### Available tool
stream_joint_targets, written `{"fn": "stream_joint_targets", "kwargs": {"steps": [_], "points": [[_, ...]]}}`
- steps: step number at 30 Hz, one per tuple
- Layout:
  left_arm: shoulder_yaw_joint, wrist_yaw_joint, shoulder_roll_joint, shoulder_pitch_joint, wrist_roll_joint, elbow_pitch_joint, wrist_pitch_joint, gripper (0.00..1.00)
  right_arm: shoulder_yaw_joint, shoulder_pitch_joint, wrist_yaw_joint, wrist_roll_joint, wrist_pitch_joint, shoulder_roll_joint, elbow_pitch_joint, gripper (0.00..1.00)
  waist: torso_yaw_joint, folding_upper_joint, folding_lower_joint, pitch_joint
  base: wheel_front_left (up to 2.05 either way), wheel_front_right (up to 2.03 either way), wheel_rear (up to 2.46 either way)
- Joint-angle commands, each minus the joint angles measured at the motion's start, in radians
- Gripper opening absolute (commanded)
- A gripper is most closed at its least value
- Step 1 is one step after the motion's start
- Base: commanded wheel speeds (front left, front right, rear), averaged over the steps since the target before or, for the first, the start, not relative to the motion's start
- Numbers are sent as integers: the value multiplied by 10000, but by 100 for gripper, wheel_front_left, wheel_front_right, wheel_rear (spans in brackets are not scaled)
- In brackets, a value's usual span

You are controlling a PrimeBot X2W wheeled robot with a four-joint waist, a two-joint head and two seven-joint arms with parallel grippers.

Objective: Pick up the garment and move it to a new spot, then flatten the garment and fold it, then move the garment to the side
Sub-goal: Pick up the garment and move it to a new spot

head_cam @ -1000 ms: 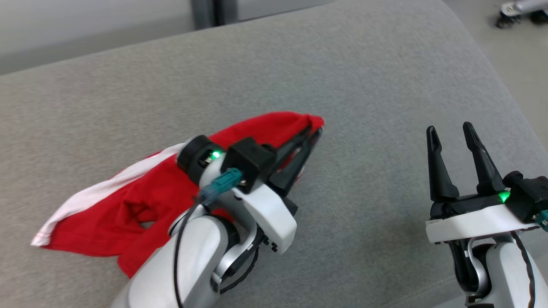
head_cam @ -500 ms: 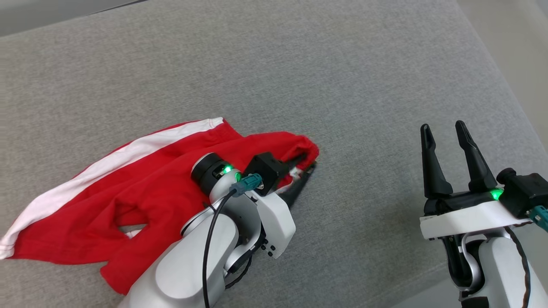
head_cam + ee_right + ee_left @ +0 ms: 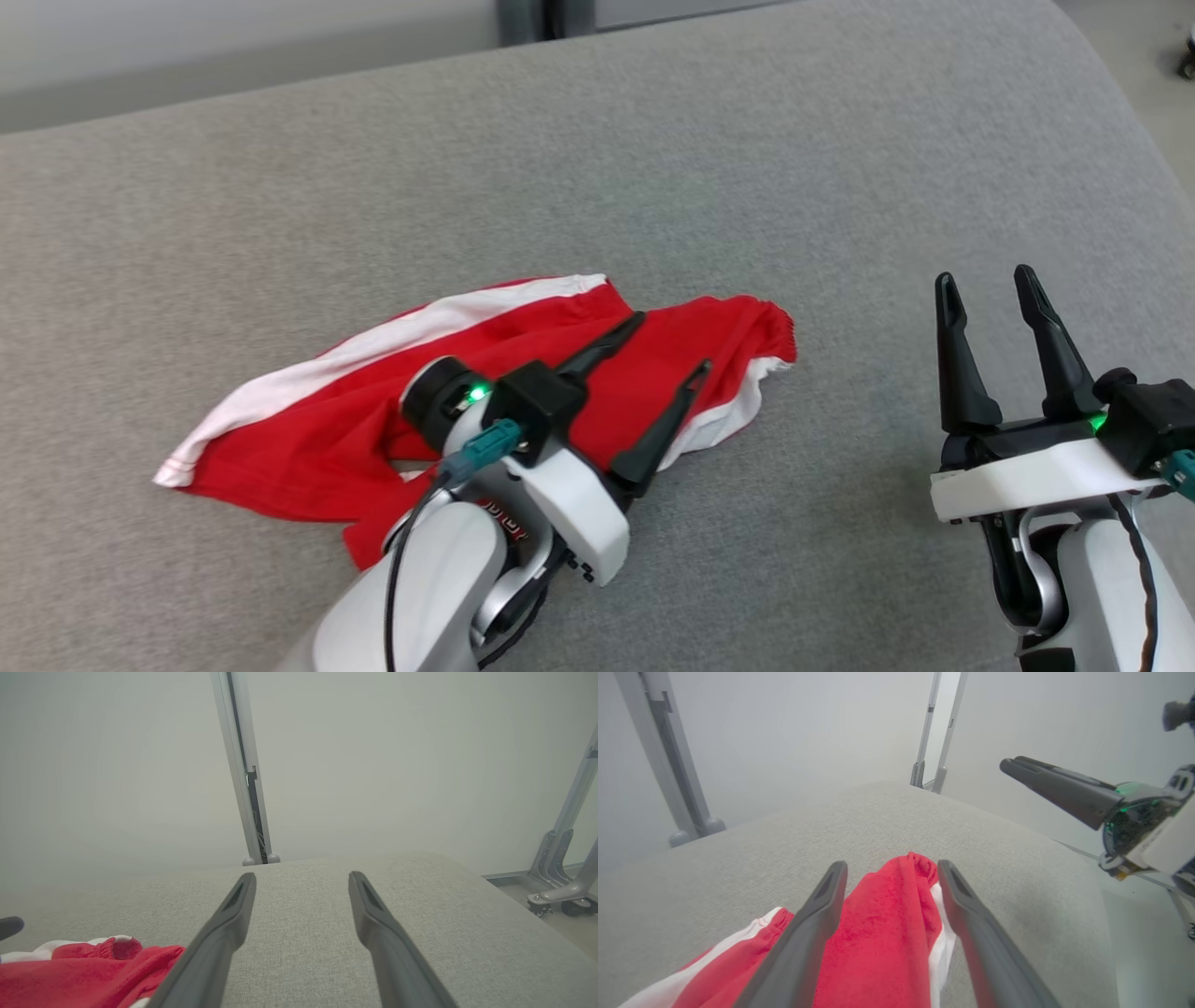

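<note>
The garment point(image 3: 523, 373) is a red piece with white bands, lying crumpled on the grey cushion point(image 3: 653, 187). In the left wrist view the garment point(image 3: 882, 933) runs between and under my two fingers. My left gripper point(image 3: 670, 343) hovers open over its right half, one finger on each side of a red fold, gripping nothing. My right gripper point(image 3: 987, 278) stands open and empty to the right, clear of the cloth. The right wrist view catches the garment's edge point(image 3: 84, 975) at the lower left, with the right gripper point(image 3: 302, 875) over bare cushion.
The cushion's right edge point(image 3: 1134, 140) curves down to the floor. A grey metal post point(image 3: 243, 779) stands behind the cushion, and frame legs with wheels point(image 3: 556, 896) sit on the floor to the right.
My left gripper opened and let go of the garment, which now lies flatter on the cushion with its right end spread out. The head camera shifted. The right gripper stayed open.
</note>
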Motion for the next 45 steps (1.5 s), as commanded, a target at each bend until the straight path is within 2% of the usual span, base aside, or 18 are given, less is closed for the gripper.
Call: {"fn": "stream_joint_targets", "kwargs": {"steps": [1,10,17,25,28,45], "points": [[170,212,135,166,-51,-166,-86,100,-114,114,1,-111,62,-63,-27,100,422,0,0,-399,0,0,0],[1928,1784,1067,1241,-501,-1030,-763,100,-259,479,1,-364,490,-63,-368,100,1028,0,0,-1115,0,0,0],[3188,2500,1762,2117,-996,-1429,-1188,100,-422,825,1,-578,807,-60,-652,100,1358,0,0,-1580,0,0,0],[4090,2822,2495,3197,-1306,-1887,-1440,100,-439,1199,1,-724,1180,-61,-925,100,1617,0,0,-2021,0,0,0],[4228,2777,2721,3609,-1357,-2036,-1470,100,-469,1387,1,-756,1304,-63,-986,100,1695,0,0,-2162,0,0,0],[4175,3010,3227,4410,-1237,-2809,-1237,100,-643,2003,1,-612,1773,-59,-1288,100,1798,0,0,-2523,0,0,0]]}}
